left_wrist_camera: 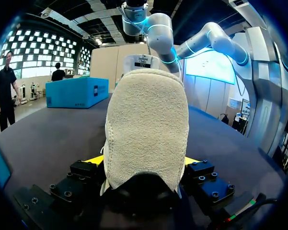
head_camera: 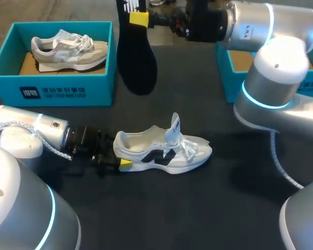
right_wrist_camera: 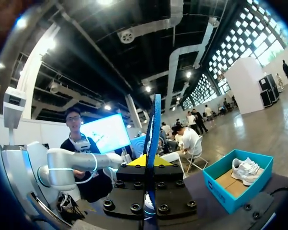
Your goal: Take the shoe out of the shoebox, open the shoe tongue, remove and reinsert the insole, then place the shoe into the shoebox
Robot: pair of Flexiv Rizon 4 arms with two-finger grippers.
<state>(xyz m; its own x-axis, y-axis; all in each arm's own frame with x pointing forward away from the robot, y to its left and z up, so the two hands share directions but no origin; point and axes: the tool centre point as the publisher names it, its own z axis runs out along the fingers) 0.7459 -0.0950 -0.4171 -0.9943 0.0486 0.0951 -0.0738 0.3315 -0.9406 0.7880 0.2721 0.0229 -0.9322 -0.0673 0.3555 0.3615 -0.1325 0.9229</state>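
Shows shoe (head_camera: 164,151) on table (head_camera: 224,208), heel clamped between fingers of left gripper (head_camera: 122,158), toe pointing away from them, and insole (head_camera: 137,62) pinched by right gripper (head_camera: 140,20), hanging below its fingers near shoebox (head_camera: 52,91)

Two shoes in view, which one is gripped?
The white shoe on the table: the left gripper clamps its heel. The grey shoe lies untouched in the blue shoebox.
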